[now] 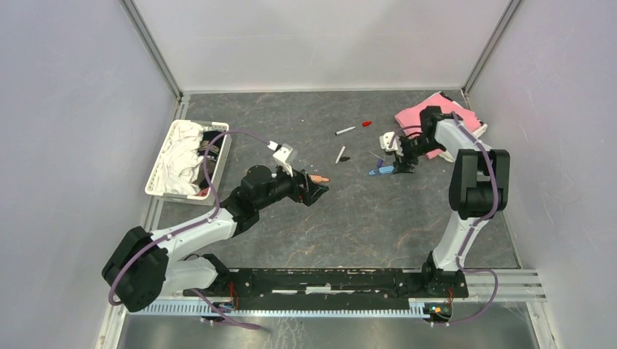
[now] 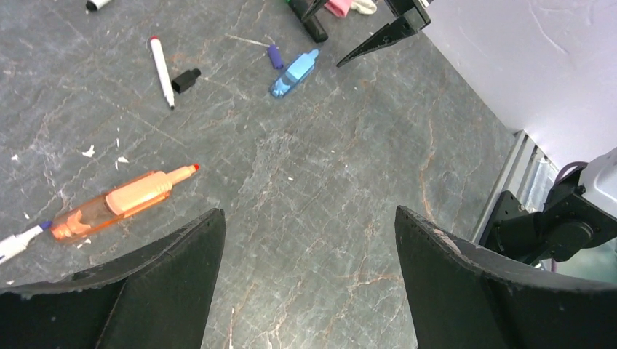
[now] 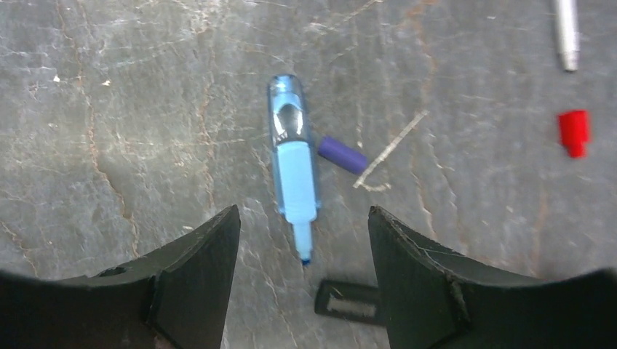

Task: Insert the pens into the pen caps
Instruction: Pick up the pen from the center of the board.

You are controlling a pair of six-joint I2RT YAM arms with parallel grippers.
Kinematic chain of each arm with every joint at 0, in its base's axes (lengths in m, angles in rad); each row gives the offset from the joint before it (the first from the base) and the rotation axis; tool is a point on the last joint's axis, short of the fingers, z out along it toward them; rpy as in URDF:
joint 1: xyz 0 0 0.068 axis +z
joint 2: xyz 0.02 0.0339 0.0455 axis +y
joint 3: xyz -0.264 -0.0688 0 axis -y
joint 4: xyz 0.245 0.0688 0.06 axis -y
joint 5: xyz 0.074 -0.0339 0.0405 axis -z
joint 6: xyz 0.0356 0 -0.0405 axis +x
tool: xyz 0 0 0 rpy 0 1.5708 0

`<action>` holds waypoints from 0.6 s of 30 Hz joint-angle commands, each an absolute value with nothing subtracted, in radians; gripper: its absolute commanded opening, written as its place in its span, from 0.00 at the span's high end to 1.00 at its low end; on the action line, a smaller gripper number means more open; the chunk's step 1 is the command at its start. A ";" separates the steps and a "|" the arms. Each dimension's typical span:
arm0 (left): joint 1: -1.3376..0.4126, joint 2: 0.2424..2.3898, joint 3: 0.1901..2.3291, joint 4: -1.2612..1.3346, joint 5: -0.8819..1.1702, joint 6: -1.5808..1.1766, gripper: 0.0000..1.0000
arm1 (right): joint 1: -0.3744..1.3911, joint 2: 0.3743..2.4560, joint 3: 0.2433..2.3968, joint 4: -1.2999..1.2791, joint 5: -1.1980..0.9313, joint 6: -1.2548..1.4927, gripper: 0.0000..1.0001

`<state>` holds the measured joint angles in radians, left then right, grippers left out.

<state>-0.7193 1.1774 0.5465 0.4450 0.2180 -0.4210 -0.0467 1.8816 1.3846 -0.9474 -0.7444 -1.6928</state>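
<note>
Hanging over the middle of the table [image 1: 349, 225], the left gripper [image 2: 309, 214] has its jaws spread wide with nothing between them, only bare table top below. An orange marker [image 2: 120, 203] lies uncapped just beside its left finger, touching neither finger. A thin white pen with a blue tip [image 2: 18, 242] lies at the marker's back end; whether the two touch I cannot tell.

Nearer the far right corner, the right gripper [image 3: 303, 212] also stands spread, poised over a blue marker [image 3: 295, 163]. The marker lies flat with its uncapped tip between the two fingers, clear of both. A purple cap [image 3: 343, 155] lies right against the marker's side.

Toward the far edge lie two more white pens. One pen [image 1: 345, 131] has a red cap [image 1: 367, 123] near its end, apart from it. The other pen [image 2: 161, 71] has a black cap [image 2: 186, 80] just beside it. A black-and-green marker [image 2: 309, 22] lies near the right gripper's fingers, partly hidden.

A pink cloth [image 1: 429, 116] sits in the far right corner behind the right arm. A white basket [image 1: 164, 171] of cloth stands at the left edge.
</note>
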 commanded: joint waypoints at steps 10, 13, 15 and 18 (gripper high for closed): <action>-0.715 1.123 0.510 0.475 0.201 -0.438 0.10 | 0.076 2.017 1.491 -0.996 -0.593 -1.575 0.31; -0.715 1.108 0.504 0.467 0.198 -0.432 0.10 | 0.082 2.047 1.511 -1.002 -0.558 -1.545 0.36; -0.715 1.100 0.500 0.463 0.197 -0.428 0.10 | 0.083 2.053 1.514 -1.005 -0.544 -1.535 0.38; -0.715 1.089 0.497 0.460 0.193 -0.422 0.10 | 0.082 2.051 1.508 -0.999 -0.538 -1.522 0.40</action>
